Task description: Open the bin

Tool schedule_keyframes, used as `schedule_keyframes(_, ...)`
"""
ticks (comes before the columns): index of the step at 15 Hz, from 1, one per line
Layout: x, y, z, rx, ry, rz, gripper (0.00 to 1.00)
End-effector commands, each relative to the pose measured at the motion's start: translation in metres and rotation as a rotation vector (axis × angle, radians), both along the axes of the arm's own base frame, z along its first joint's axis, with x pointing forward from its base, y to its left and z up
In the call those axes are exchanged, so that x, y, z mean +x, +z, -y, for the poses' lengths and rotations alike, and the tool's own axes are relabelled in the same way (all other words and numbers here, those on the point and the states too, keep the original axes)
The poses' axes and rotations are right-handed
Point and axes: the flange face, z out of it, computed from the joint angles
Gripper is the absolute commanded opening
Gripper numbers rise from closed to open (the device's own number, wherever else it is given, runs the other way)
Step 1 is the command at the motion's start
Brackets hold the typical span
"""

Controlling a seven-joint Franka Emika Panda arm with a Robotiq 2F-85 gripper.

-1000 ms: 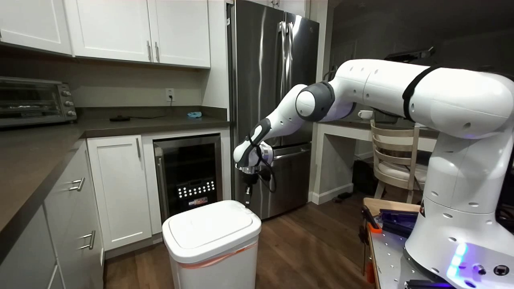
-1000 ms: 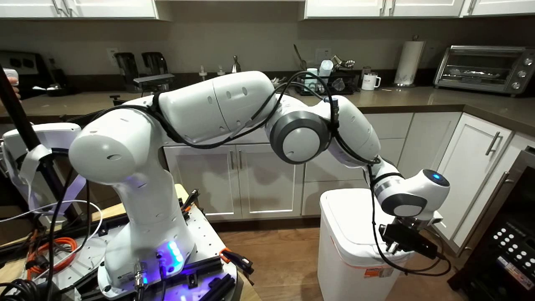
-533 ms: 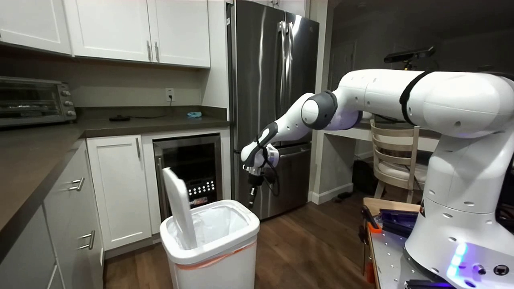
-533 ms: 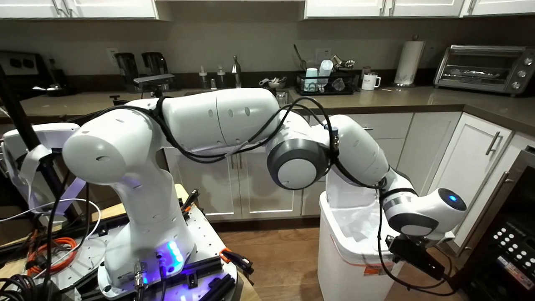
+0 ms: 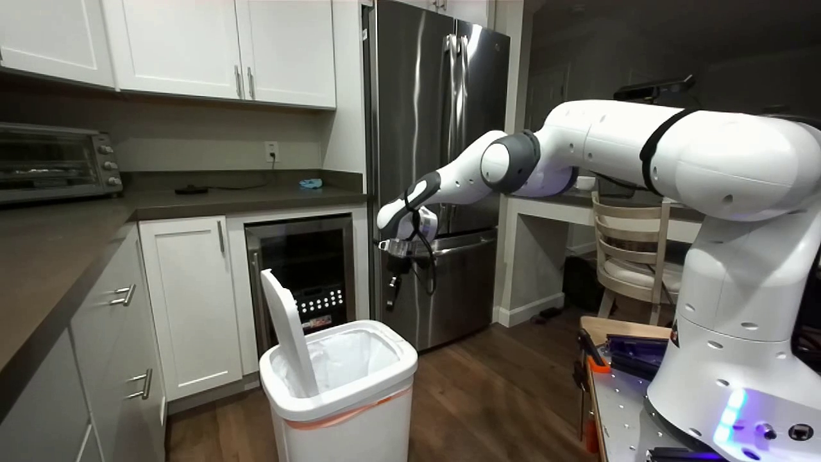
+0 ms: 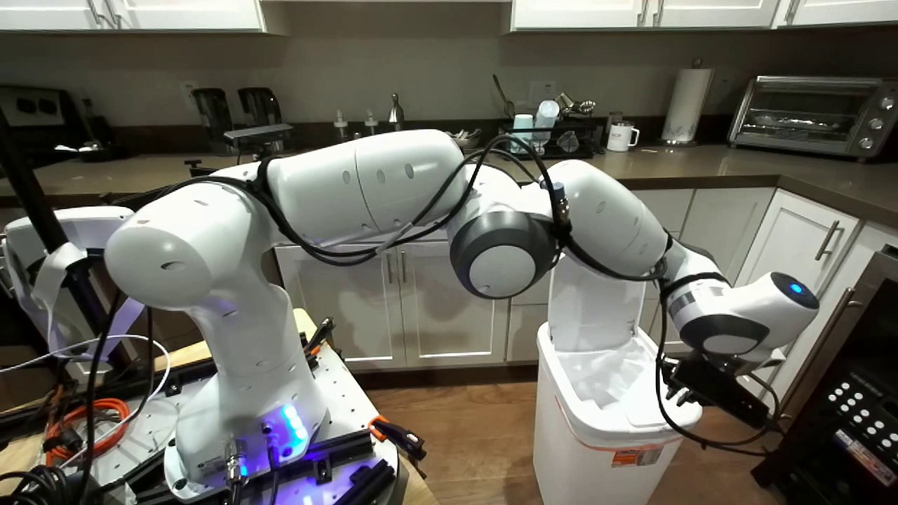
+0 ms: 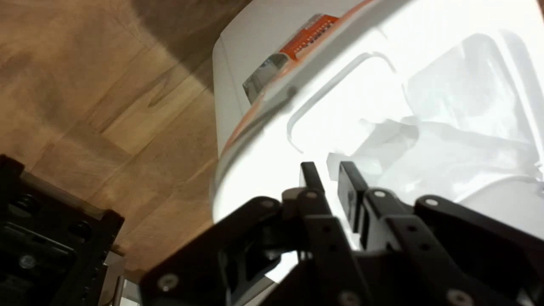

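Bin (image 5: 349, 433), before the cabinets (image 5: 189, 308) in an exterior view, has its lid (image 5: 290, 337) standing raised at the left, so the task looks done. Its long axis seems to run rightward from lid to gripper (image 7: 331, 176), which hangs above the right-hand end, narrowly parted, holding nothing; from it, the bin lies below and left. Lifting rightward should clear the rim (image 5: 369, 388).

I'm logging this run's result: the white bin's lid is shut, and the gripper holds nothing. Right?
The lid is not shut: in both exterior views it stands raised, showing the liner inside the white bin. The gripper does hold nothing.
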Motion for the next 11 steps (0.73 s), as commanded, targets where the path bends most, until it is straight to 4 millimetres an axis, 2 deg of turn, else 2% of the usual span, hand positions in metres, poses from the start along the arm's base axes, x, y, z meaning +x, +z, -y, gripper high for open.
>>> schedule_keyframes(1,0.011,0.061,-0.016,0.032,-0.033,-0.083,0.51)
schedule_keyframes(7,0.021,0.15,-0.058,0.011,-0.07,-0.174,0.88)
schedule_keyframes(8,0.016,0.163,-0.066,0.011,-0.074,-0.197,0.95)
schedule_keyframes(11,-0.011,0.202,-0.084,0.02,-0.107,-0.315,1.0)
